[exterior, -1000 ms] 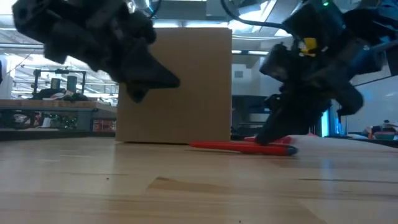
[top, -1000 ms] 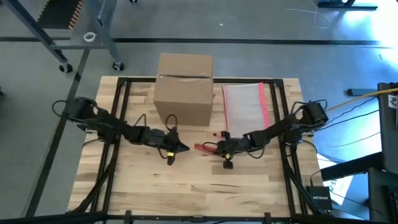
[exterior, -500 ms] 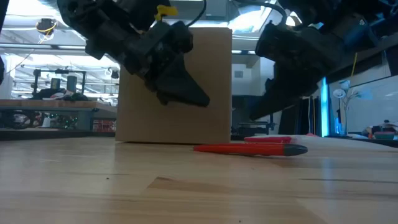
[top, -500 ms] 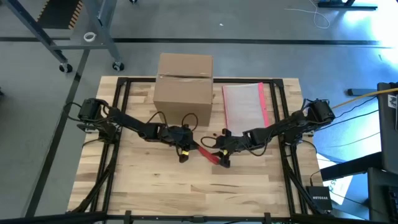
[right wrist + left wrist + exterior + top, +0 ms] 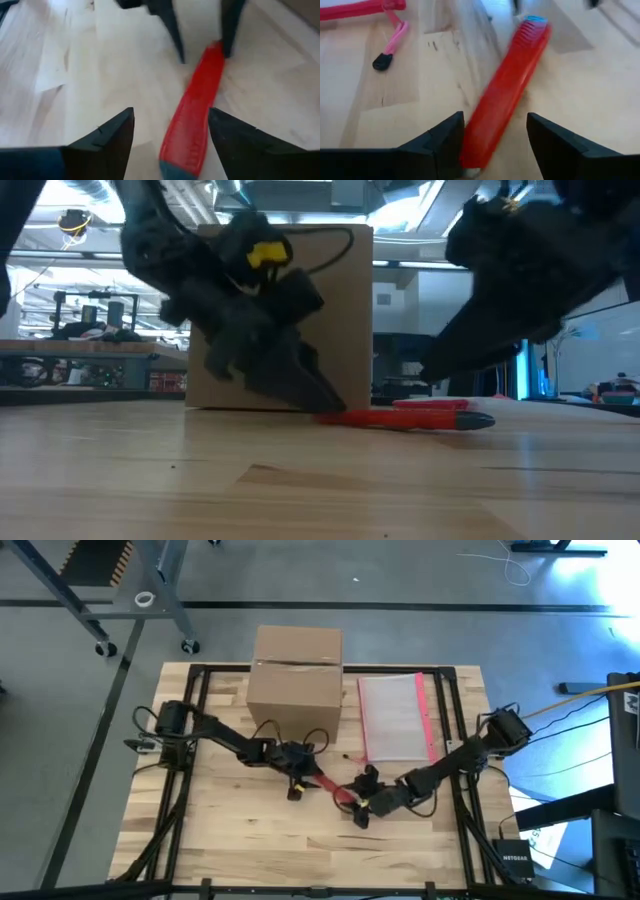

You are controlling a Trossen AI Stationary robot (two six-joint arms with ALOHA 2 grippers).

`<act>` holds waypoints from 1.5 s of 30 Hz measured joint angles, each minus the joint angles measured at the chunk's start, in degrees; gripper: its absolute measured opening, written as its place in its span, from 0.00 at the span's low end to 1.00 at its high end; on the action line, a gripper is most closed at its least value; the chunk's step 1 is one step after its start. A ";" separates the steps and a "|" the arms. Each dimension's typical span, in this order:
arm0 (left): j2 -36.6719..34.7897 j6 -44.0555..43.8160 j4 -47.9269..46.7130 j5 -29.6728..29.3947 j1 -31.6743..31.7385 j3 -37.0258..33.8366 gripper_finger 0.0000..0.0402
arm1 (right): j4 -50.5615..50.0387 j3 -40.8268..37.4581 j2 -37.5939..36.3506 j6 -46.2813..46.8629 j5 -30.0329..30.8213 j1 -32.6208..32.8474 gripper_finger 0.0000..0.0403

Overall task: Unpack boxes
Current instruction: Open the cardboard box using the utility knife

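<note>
The brown cardboard box (image 5: 296, 680) stands closed on its base at the table's far side. In front of it a red, pen-shaped tool (image 5: 335, 790) lies flat on the wood. My left gripper (image 5: 495, 145) is open and low over the tool's left end, one finger on each side. My right gripper (image 5: 170, 145) is open at the tool's other end (image 5: 182, 155), which lies between its fingers without touching them. In the low view the left gripper's fingertips (image 5: 330, 402) reach down to the tool (image 5: 410, 418). My left gripper straddles the red tool's end from above, slanting down from the table's left. One finger (image 5: 445, 145) stands right against the tool's side (image 5: 470, 150). I cannot tell whether it touches. The tool lies flat on the table.
A clear pouch with a pink-red zip edge (image 5: 395, 718) lies flat to the right of the box, a pink cord with a black end (image 5: 390, 47) beside it. A black frame (image 5: 200, 720) borders the table. Bare wood lies toward the near edge.
My left gripper has moved toward the table's right edge and down to the red tool, and has opened. My right gripper has opened, let go of the tool and drawn back toward the near edge. The tool has turned slantwise on the table.
</note>
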 joint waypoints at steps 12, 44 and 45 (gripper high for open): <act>3.80 -12.73 1.61 -0.20 -0.65 1.95 0.48 | -2.45 0.04 0.00 -0.12 1.29 1.90 0.55; 3.53 -21.67 2.51 -1.56 -3.01 1.84 0.01 | -6.48 -0.44 -0.76 -9.40 3.69 -2.29 0.58; 3.53 -21.63 2.54 -1.61 -3.00 1.83 0.01 | -5.57 -0.84 -0.74 -9.98 4.65 -2.32 0.60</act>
